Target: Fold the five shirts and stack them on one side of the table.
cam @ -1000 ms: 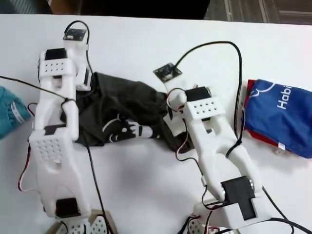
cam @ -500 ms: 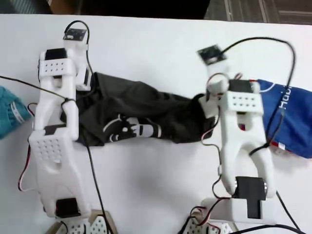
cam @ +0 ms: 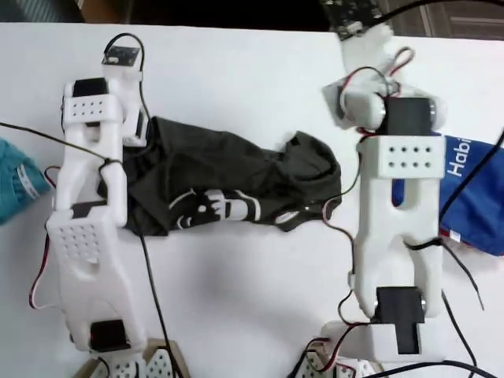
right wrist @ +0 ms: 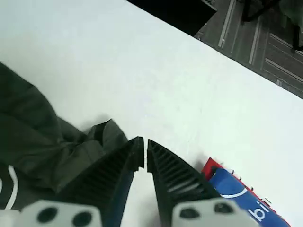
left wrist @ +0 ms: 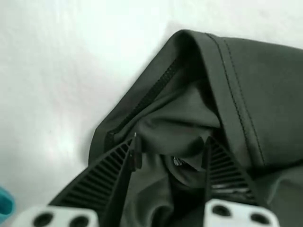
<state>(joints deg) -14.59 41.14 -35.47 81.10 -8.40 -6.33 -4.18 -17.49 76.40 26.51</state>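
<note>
Your left tool (left wrist: 171, 142) sits spread astride the black shirt (cam: 213, 169). Your right tool (right wrist: 145, 144) is pressed together, empty. A one-sided pull may bunch the fabric.

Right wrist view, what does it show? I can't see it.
The right gripper hangs over the white table, jaws shut and empty. A crumpled black shirt lies near it; a blue shirt atop a red shirt lies farther off.

Left gripper (left wrist: 170, 142) low, fingers spread apart. Right gripper (right wrist: 145, 149) up high, fingers closed together, arm stretched forward.
</note>
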